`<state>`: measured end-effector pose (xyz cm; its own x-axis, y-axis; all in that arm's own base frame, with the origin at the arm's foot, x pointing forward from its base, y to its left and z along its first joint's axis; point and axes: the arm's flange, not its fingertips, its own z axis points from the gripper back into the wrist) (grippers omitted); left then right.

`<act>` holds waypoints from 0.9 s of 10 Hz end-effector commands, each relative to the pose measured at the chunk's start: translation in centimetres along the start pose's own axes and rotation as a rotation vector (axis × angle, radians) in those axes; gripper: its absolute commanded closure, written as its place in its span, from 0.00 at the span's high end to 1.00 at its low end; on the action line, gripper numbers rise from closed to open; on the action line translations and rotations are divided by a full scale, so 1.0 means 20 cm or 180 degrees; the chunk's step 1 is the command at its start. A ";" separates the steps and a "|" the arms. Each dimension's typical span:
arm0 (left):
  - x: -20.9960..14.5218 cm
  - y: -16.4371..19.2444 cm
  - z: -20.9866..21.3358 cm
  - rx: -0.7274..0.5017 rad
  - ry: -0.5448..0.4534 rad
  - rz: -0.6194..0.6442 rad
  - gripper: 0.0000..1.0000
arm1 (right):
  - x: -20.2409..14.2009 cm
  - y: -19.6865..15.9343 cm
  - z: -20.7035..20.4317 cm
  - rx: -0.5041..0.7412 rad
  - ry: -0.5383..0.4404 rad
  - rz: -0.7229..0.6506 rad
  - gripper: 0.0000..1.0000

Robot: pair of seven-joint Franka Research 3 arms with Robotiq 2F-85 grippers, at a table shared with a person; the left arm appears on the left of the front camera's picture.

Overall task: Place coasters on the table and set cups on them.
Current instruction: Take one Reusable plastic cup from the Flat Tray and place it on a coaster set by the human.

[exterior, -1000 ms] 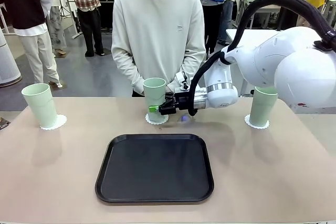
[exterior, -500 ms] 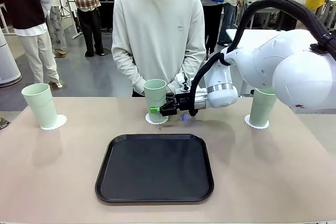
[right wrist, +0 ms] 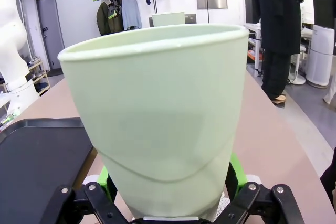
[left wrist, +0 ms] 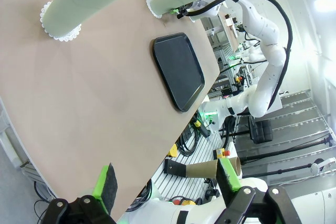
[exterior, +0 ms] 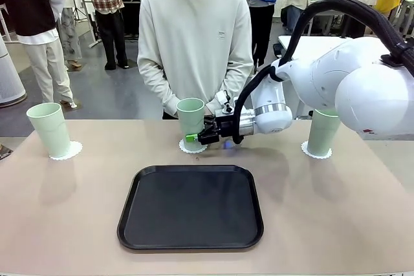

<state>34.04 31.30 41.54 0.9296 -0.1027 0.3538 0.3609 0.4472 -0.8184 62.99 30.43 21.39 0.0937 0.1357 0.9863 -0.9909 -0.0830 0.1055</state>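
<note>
So this looks like the tail end of the last placement. Closest to the right gripper (right wrist: 168, 195) is the middle cup (right wrist: 157, 114), sitting right between its green pads (right wrist: 234, 174). The jaws look spread just wider than the cup wall rather than squeezing it, so I'd call it let go. The cup stands upright on its coaster (exterior: 193, 147), lace edge peeking out under the base.

The next move, I reckon, is just backing straight out along the fingers, toward the arm's own side, without clipping the cup, since it's tall and light-looking and would tip easily. Keep the jaws wide until the pads are past it.

On the near side of that gripper is the black tray (exterior: 191, 206), close to the coaster, so not much room to swing low that way. Beyond the cup is the counter's (exterior: 65, 211) far edge with the person (exterior: 196, 37) standing right behind it, so pushing forward is a bad idea.

Farther off to either side, the left cup (exterior: 48, 128) and right cup (exterior: 323, 130) each stand on their own coasters near the far edge, well apart from the middle one.

The left gripper (left wrist: 168, 182) hangs open and empty off the counter's edge, nowhere near anything.
</note>
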 end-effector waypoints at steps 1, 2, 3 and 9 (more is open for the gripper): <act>0.00 -0.01 0.00 0.0006 -0.0007 -0.0016 1.00 | 0.00 -0.04 -0.01 0.0075 0.0120 0.0034 1.00; 0.00 -0.01 0.00 0.0006 -0.0007 -0.0016 1.00 | 0.00 -0.04 -0.01 0.0072 0.0138 0.0044 1.00; 0.00 -0.01 0.00 0.0006 -0.0007 -0.0016 1.00 | 0.00 -0.04 0.00 0.0080 0.0152 0.0043 1.00; 0.00 -0.01 0.00 0.0006 -0.0007 -0.0016 1.00 | 0.01 -0.07 0.09 -0.0001 0.0244 0.0067 1.00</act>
<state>34.04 31.30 41.54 0.9296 -0.1027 0.3538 0.3609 0.4472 -0.8184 63.85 28.82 21.50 0.0617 0.1824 0.9813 -0.9927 -0.0905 0.0793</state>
